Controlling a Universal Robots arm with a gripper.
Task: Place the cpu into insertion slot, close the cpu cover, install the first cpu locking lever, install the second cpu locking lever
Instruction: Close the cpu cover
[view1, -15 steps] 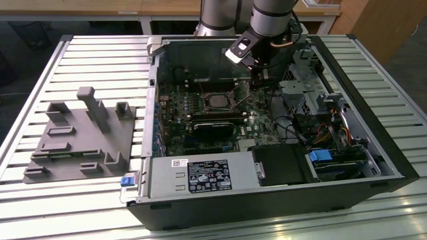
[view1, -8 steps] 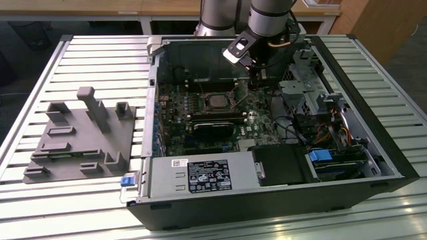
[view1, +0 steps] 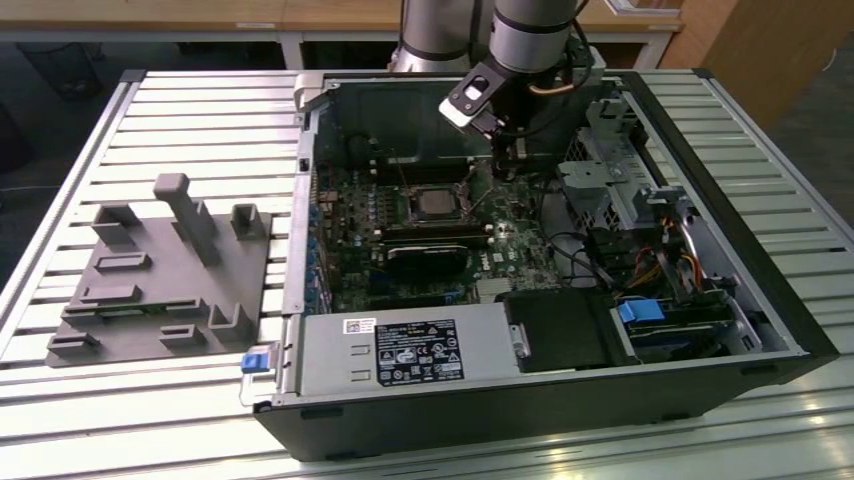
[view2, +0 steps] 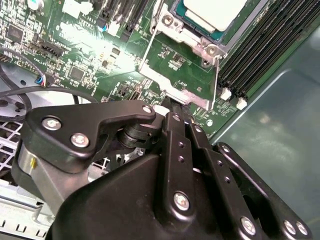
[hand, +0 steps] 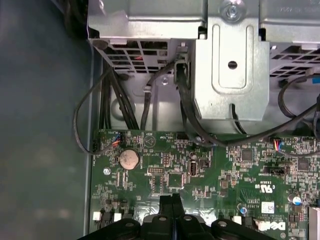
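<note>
Claw (view2: 172, 106): fingers together, tip at cover's edge
Cover (view2: 197, 97): thin, probably stiff, hinged; push at free edge
Cpu (view2: 212, 12): seated, likely fragile

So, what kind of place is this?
Probably a robotics lab workbench: a robot arm reaches into an open desktop computer case lying on a slatted metal table, with a grey moulded parts fixture beside it.

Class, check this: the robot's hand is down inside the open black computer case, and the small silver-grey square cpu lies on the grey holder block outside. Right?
No: the second wrist view shows the small silver-grey square cpu in the silver-framed socket on the green circuit board, not on the grey holder block. The hand is down inside the open black computer case.
</note>
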